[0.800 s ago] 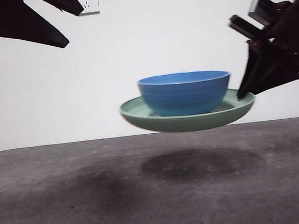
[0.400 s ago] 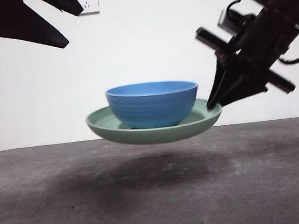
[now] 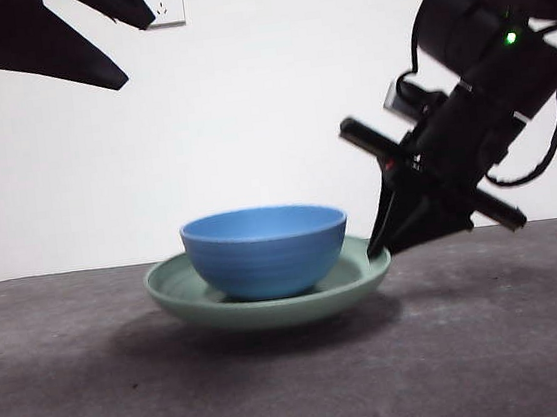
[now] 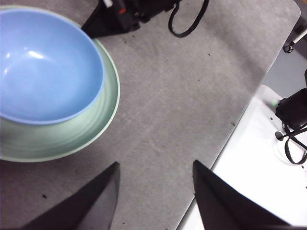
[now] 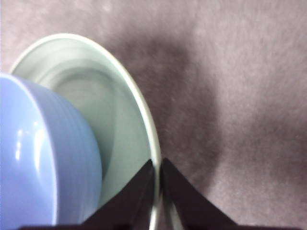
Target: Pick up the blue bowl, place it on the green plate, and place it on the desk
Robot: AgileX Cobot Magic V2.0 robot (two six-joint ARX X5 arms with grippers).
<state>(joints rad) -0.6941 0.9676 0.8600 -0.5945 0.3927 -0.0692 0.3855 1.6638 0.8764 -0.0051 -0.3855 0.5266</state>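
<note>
At the green plate's point(image 3: 269, 300) three o'clock rim, the right gripper point(image 3: 376, 252) is pinching the edge, jaws clenched on it with the rim squeezed between them in the right wrist view point(image 5: 157, 168). The plate is held just above the desk point(image 3: 299, 387), and the blue bowl point(image 3: 265, 251) is resting upright at its centre. High at eleven o'clock, the left gripper point(image 4: 153, 191) is hanging with jaws spread, grasping nothing
</note>
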